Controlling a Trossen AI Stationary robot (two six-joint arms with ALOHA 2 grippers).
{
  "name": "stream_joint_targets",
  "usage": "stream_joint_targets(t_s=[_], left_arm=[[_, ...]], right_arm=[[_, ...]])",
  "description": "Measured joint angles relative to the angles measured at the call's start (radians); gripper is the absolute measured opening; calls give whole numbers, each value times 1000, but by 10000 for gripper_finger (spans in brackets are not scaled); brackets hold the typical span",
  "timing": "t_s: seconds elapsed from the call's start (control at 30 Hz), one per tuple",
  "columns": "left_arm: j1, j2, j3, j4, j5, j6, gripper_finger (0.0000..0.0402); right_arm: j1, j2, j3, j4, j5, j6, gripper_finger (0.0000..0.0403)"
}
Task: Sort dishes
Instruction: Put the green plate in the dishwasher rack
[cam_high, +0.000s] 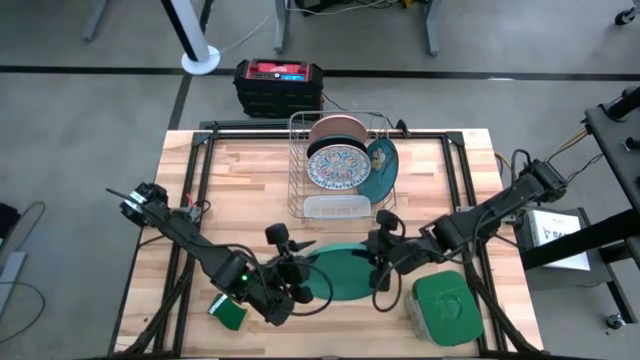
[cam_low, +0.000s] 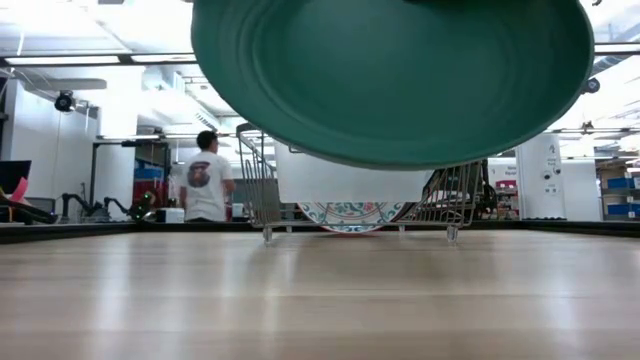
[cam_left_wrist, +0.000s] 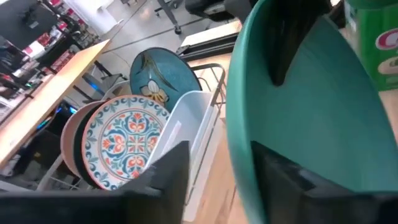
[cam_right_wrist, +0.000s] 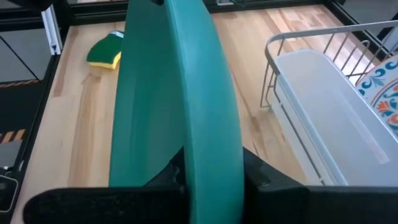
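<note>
A bright teal-green plate (cam_high: 335, 275) hangs tilted above the near middle of the table, between my two grippers. My right gripper (cam_high: 378, 262) is shut on its right rim. My left gripper (cam_high: 300, 280) stands open at the plate's left rim, one finger on each side of the edge (cam_left_wrist: 239, 155). In the wire rack (cam_high: 300, 170) at the far middle, four plates stand on edge. They are a salmon-pink one (cam_high: 340, 128), a black one, a white ornamented one (cam_high: 338, 165) and a dark teal one (cam_high: 382, 165). My left gripper has a gap between its outer finger (cam_left_wrist: 168, 177) and the plate's rim. Its other finger (cam_left_wrist: 292, 186) lies close over the plate's inner face; I cannot tell whether it touches. My right gripper pinches the plate's rim (cam_right_wrist: 208, 149) between its two fingers, one on each face. It comes from the table's right side, slanting down. The plate is tilted and lifted clear of the table (cam_low: 400, 70).
A white plastic tray (cam_high: 335, 207) sits at the rack's near side. A square green-lidded container (cam_high: 447, 308) stands near the table's front right, close under my right arm. A small green sponge (cam_high: 228, 312) lies front left. A person stands in the room beyond the table (cam_low: 205, 185).
</note>
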Motion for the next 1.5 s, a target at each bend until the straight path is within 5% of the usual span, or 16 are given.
stream_joint_targets(t_s=[0.2,0.4,0.77,1.13,1.5], left_arm=[[-1,-2,0,-135,-10,-17,257],[0,-34,-3,-334,-16,-124,294],[-3,-65,-2,-600,-25,-350,293],[-4,-65,-4,-814,-30,-531,290],[-4,-70,-33,-813,-55,-541,290]], right_arm=[[0,-53,0,-72,21,12,36],[1,-143,1,-229,72,49,34],[4,-314,1,-231,155,-17,34],[1,-478,22,-86,506,-282,34],[-93,-451,0,171,450,-607,33]])
